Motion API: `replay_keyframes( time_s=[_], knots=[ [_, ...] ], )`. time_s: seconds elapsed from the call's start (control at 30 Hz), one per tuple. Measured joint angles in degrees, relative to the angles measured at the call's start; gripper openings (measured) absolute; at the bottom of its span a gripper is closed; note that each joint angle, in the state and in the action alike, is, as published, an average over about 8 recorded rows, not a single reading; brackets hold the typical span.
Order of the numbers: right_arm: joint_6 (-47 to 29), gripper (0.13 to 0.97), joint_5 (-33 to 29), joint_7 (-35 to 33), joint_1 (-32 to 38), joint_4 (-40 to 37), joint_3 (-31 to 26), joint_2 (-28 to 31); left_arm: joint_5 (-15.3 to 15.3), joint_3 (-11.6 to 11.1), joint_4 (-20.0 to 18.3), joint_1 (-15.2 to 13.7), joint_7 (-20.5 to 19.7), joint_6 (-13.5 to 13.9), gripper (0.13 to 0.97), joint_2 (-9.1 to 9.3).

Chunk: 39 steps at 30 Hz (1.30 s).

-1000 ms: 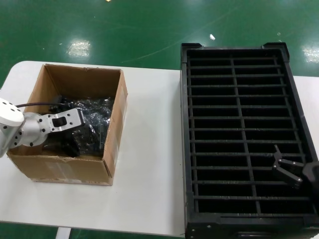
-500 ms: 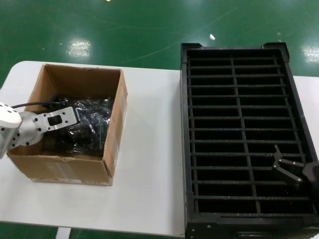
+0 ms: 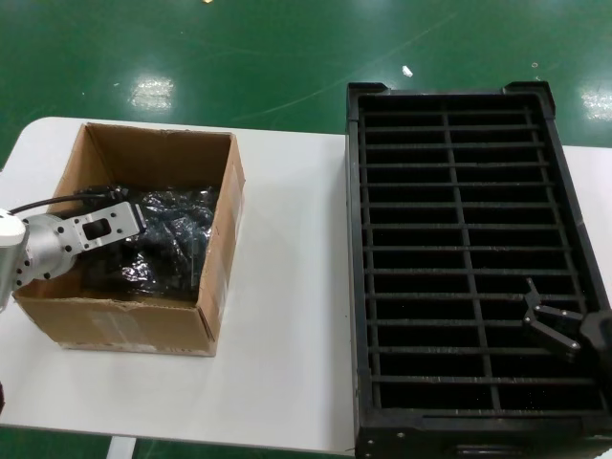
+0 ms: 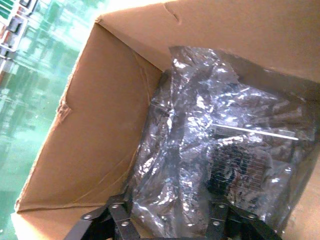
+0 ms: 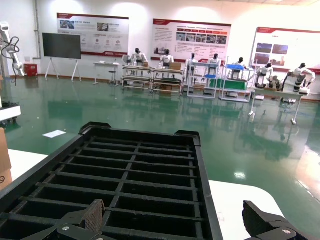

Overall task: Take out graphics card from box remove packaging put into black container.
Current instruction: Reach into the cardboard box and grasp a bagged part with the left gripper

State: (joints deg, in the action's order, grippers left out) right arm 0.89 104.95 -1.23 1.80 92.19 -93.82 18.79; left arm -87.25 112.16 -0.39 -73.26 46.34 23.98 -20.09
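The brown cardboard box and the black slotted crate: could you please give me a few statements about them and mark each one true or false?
1. The brown corrugated cardboard box holds crinkly shiny plastic-bagged items. True.
2. The large black plastic slotted crate stands to the robot's left of the box. False: it stands to the right.
3. The left gripper is inside the box, open, at the bagged items. True.
4. A graphics card already sits in one of the crate's slots. False: every visible slot is bare.
5. The right gripper is over the box. False: it hangs open over the crate's near right part.
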Motion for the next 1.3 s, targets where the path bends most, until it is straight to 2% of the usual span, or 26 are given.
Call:
replay_keyframes(
  time_s=[0.13,0.2,0.43,0.63,0.87,1.17,1.3],
  knots=[
    [0.00,0.966,0.00,0.00,0.00,0.00,0.00,0.00,-1.04,-1.54,-0.01,0.11,2.09,-0.25,0.469,0.02],
    [0.00,0.966,0.00,0.00,0.00,0.00,0.00,0.00,-1.27,-2.00,-0.01,0.14,2.76,-0.11,0.447,0.03],
    [0.00,0.966,0.00,0.00,0.00,0.00,0.00,0.00,-0.50,-1.90,0.00,0.09,3.07,2.22,0.292,-0.03],
    [0.00,0.966,0.00,0.00,0.00,0.00,0.00,0.00,-0.19,-2.05,-0.04,-0.32,3.55,4.16,0.279,-0.23],
    [0.00,0.966,0.00,0.00,0.00,0.00,0.00,0.00,1.82,-0.51,-0.02,-0.16,0.65,6.49,0.239,-0.45],
    [0.00,0.966,0.00,0.00,0.00,0.00,0.00,0.00,3.86,1.06,-0.01,-0.09,-2.06,8.39,0.305,-0.96],
    [0.00,0.966,0.00,0.00,0.00,0.00,0.00,0.00,4.52,1.56,-0.01,-0.17,-2.43,8.28,0.372,-0.93]
  ],
)
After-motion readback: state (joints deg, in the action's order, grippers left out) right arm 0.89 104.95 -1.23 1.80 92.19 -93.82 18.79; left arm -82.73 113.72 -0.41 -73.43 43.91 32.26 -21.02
